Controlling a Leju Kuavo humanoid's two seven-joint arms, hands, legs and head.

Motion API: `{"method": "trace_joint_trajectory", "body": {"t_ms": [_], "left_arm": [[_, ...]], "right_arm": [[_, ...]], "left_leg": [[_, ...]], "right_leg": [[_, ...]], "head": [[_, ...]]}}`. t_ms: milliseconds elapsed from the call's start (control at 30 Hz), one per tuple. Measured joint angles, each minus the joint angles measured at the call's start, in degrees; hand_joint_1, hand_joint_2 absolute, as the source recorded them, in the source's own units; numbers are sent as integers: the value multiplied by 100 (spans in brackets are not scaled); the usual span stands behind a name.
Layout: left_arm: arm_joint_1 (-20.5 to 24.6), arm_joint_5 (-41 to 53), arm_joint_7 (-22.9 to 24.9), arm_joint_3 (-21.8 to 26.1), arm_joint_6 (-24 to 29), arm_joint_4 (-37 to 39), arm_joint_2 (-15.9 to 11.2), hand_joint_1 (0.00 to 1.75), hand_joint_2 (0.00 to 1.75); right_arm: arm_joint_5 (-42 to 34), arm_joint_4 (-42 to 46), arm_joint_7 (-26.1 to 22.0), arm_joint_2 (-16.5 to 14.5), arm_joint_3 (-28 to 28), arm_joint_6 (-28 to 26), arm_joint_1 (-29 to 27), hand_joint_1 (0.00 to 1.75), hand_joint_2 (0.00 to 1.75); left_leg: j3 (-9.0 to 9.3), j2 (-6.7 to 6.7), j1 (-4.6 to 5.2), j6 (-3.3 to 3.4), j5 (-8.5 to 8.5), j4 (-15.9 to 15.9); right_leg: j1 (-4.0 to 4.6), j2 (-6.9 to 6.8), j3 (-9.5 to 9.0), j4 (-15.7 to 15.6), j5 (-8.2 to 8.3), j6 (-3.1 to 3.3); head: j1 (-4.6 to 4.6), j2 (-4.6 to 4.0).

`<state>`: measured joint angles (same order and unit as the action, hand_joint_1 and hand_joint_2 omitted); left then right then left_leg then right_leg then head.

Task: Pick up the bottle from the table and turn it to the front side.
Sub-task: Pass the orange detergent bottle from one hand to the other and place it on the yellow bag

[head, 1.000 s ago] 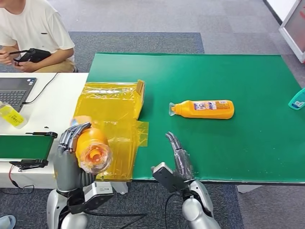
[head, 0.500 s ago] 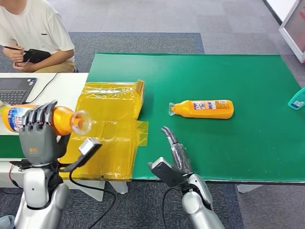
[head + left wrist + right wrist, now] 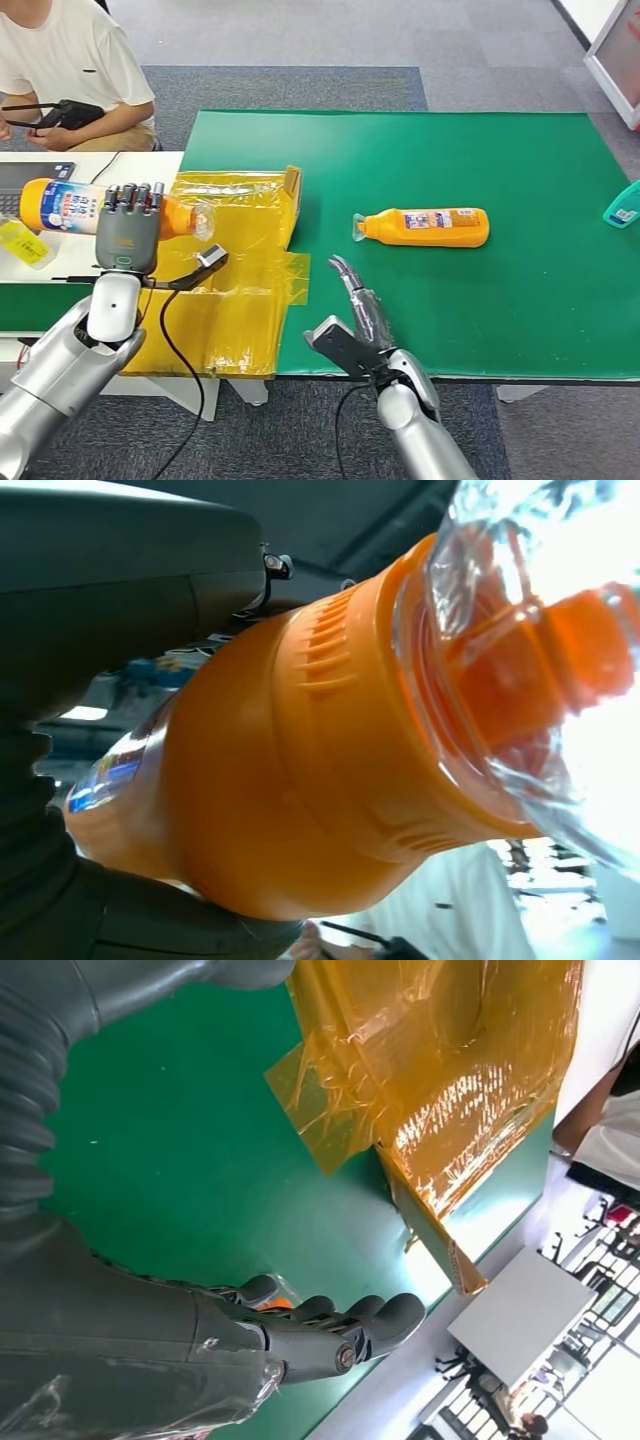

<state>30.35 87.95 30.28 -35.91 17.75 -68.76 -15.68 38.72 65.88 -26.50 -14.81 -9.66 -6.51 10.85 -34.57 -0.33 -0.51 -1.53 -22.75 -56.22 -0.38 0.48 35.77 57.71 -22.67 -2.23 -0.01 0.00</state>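
At the left of the frame the left hand (image 3: 128, 232) grips an orange bottle (image 3: 72, 203), held sideways above the white desk (image 3: 113, 215). The right hand (image 3: 361, 312) is spread and holds nothing, at the lower centre over the green desk (image 3: 468, 300). A second bottle (image 3: 424, 227) lies there.

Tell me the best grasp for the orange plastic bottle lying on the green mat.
Probably the label-covered midsection of the orange plastic bottle, approached from above. It lies on its side, cap end narrowing leftward, nothing close around it on the green mat; the open right hand is nearest.
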Motion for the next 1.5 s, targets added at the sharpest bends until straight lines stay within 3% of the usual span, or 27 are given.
{"method": "trace_joint_trajectory", "body": {"t_ms": [133,333,667,933,1200,1500], "left_arm": [[119,0,-793,290,105,481,236,175,175],[242,0,-1375,545,215,1035,728,175,175],[243,-2,-2433,1442,500,2040,1596,175,175],[253,-2,-2558,1577,480,2299,1819,175,175],[210,-15,-2923,2030,468,2900,2300,175,175],[194,-19,-2994,2510,441,3374,2381,175,175]], "right_arm": [[-8,-80,-43,-16,-2,0,17,0,175],[-37,-199,-91,-70,-10,-3,38,0,175],[-92,-460,-238,-108,-98,-55,45,0,175],[-152,-529,-252,-131,-111,-12,51,0,175],[-483,-582,-358,-132,-120,287,5,0,175],[-1399,-600,-363,-132,-89,1052,3,0,175]], "left_leg": [[-5,0,0,0,0,0],[-9,0,0,0,0,0],[-10,0,0,0,0,0],[-10,-1,0,0,0,0],[-12,-1,0,0,-1,0],[-10,0,0,0,-1,0]], "right_leg": [[1,0,5,0,-1,0],[0,-1,5,-1,0,0],[0,-1,6,0,0,0],[0,0,6,0,0,0],[-1,-1,6,-1,0,0],[0,0,7,0,0,0]], "head": [[2,0],[2,0],[1,0],[1,0],[2,0],[2,0]]}}
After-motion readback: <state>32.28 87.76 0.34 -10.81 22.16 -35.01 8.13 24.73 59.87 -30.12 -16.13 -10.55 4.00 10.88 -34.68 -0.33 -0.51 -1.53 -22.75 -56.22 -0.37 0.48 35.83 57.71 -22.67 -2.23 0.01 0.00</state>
